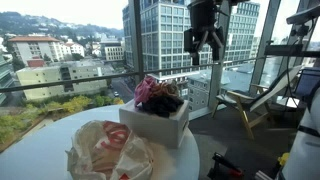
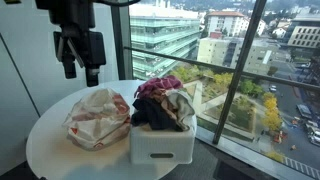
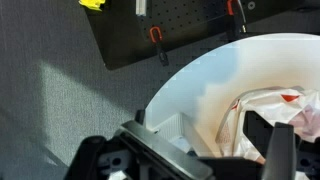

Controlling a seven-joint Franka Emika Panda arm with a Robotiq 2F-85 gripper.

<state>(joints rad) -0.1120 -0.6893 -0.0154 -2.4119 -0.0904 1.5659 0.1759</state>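
My gripper (image 1: pixel 205 42) hangs open and empty high above the round white table (image 1: pixel 40 150); it also shows in an exterior view (image 2: pixel 80 55). Below it lie a crumpled white and red plastic bag (image 1: pixel 110 150) and a white bin (image 1: pixel 155 125) piled with dark and pink clothes (image 1: pixel 158 95). Both exterior views show the bag (image 2: pixel 98 118), the bin (image 2: pixel 160 145) and the clothes (image 2: pixel 160 100). In the wrist view the jaws (image 3: pixel 205 150) stand wide apart over the table (image 3: pixel 200 80), with the bag (image 3: pixel 275 110) at the right and a bin corner (image 3: pixel 165 125) between them.
Tall glass windows (image 2: pixel 230 60) stand right behind the table. A wooden chair (image 1: pixel 245 105) and dark equipment (image 1: pixel 305 85) stand beside it. In the wrist view a black pegboard (image 3: pixel 150 30) with tools lies over grey carpet (image 3: pixel 50 90).
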